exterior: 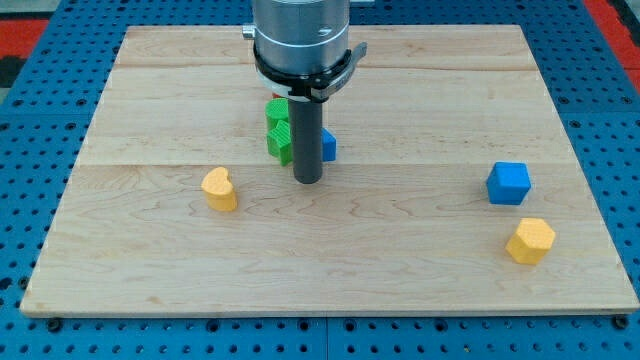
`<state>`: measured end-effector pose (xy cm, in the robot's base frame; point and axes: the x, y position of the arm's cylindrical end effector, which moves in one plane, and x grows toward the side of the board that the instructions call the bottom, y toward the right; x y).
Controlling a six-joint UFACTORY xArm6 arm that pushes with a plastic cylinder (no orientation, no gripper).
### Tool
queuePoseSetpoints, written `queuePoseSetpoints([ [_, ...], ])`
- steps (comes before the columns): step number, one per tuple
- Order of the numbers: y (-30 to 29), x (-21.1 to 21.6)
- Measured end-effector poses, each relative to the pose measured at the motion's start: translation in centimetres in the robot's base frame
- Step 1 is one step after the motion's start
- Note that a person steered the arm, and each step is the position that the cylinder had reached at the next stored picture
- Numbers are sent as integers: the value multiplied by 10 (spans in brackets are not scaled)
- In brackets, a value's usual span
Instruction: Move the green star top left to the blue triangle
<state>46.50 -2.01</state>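
The arm ends in a grey cylindrical housing ringed by a black collar. A straight dark rod descends from it to my tip (307, 182).

A wooden desk (420, 240) seen from above and in front. Near the centre the rod stands upright, my tip (307, 181) resting on the wood. Crowded against it are the green star (279, 130) on the view's left, touching or nearly touching the rod, and the blue triangle (328, 146) just behind it on the view's right, partly hidden. A yellow heart-like block (219, 189) sits apart toward the view's left. A blue cube (509, 183) and a yellow hexagonal block (529, 240) stand close together far to the view's right. Between that pair and the rod lies a wide open stretch of wood
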Motion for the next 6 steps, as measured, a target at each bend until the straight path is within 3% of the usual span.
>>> queuePoseSetpoints([
  [1, -32, -8],
  [3, -11, -58],
  [6, -22, -28],
])
